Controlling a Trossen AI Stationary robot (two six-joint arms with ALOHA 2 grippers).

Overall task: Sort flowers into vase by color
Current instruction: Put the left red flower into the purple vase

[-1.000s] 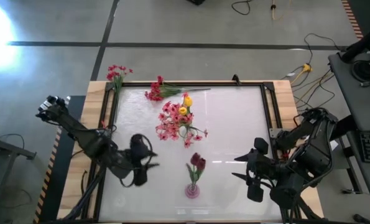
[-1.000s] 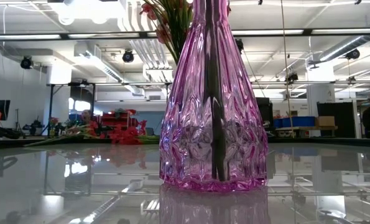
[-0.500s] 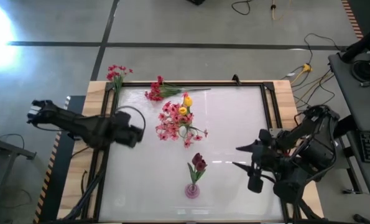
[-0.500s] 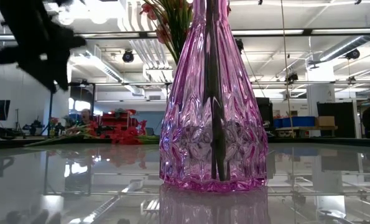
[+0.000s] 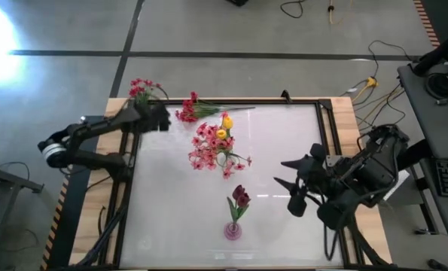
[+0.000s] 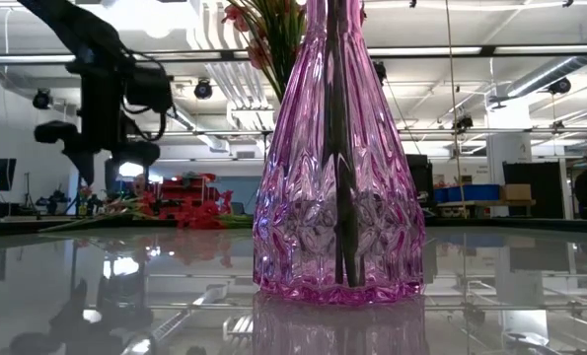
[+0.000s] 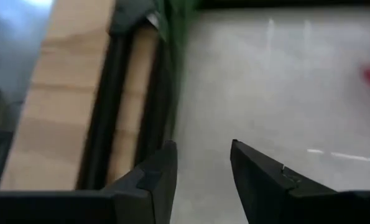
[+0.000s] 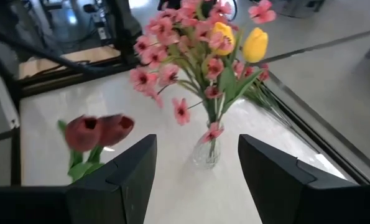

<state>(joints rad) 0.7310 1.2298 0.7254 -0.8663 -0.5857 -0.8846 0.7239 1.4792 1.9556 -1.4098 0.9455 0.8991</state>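
Observation:
A clear vase point(image 5: 225, 167) at mid-table holds pink blossom sprays point(image 5: 207, 147) and yellow tulips point(image 5: 225, 124). A pink glass vase point(image 5: 233, 229) by the near edge holds dark red buds point(image 5: 239, 197). One red spray point(image 5: 142, 88) lies across the far-left frame corner, and another point(image 5: 187, 113) lies on the table by the far edge. My left gripper point(image 5: 162, 118) hovers open between these two sprays, above the left frame rail point(image 7: 97, 124) and touching nothing. My right gripper point(image 5: 282, 175) is open on the right side of the table, facing both vases.
A wooden frame with dark rails point(image 5: 126, 173) surrounds the glossy white table top. In the low view the pink vase point(image 6: 337, 168) fills the foreground, with my left gripper point(image 6: 104, 177) behind it over the red flowers point(image 6: 184, 212). The near-left and far-right table areas are bare.
My left arm has swung from the near-left part of the table down and toward the far-left corner, ending between the red sprays. My right gripper has shifted a little toward the table's middle and far side. No flower has moved.

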